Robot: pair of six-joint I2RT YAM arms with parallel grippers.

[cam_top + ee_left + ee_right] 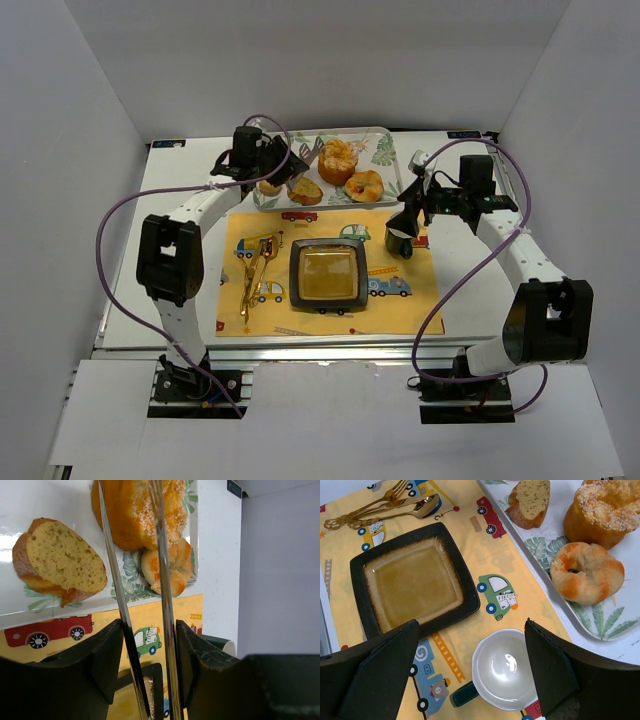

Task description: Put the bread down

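The left claw (147,625) is half-closed on thin metal tongs (166,610) — one blade lies against each finger. The blades reach out over the bread (132,515), which stands on the leaf-patterned tray (620,630) near a toast slice (60,560) and a donut (167,570); whether they touch it I cannot tell. The right claw (471,625) is wide open and holds nothing — it hangs above a white cup (505,670) on the yellow mat (465,535), beside a dark square plate (412,577).

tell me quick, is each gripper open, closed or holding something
left gripper: jaws closed on the metal tongs
right gripper: jaws open, holding nothing
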